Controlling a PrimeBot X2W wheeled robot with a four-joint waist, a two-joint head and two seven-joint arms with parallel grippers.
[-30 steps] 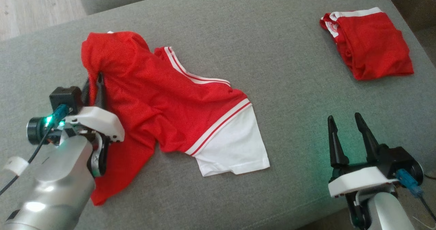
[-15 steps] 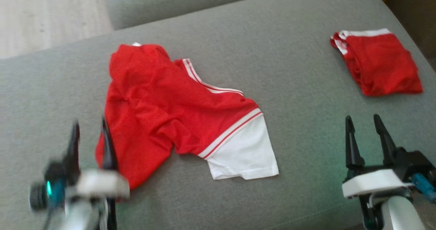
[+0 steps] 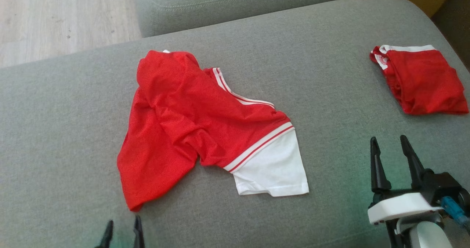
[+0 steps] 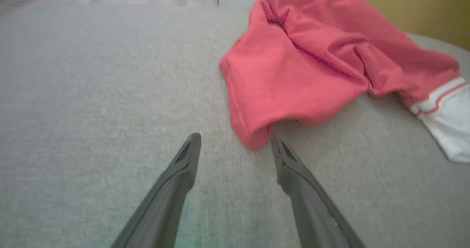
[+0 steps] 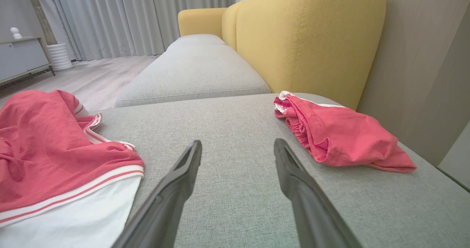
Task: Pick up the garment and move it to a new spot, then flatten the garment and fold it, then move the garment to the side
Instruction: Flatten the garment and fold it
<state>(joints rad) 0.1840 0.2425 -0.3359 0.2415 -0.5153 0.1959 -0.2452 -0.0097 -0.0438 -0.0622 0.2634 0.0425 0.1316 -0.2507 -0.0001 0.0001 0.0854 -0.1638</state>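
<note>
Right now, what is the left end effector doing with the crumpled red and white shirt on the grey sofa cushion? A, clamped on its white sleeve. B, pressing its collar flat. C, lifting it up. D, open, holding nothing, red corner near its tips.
D: the left end effector has its fingers apart over the grey sofa cushion, and the crumpled red and white shirt lies slack by their tips.

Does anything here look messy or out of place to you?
Only the red shirt: it lies rumpled and bunched in the middle of the grey cushion, its white sleeve sticking out at one side. The other red garment, at the far right, sits folded. Nothing looks torn or spilled.
</note>
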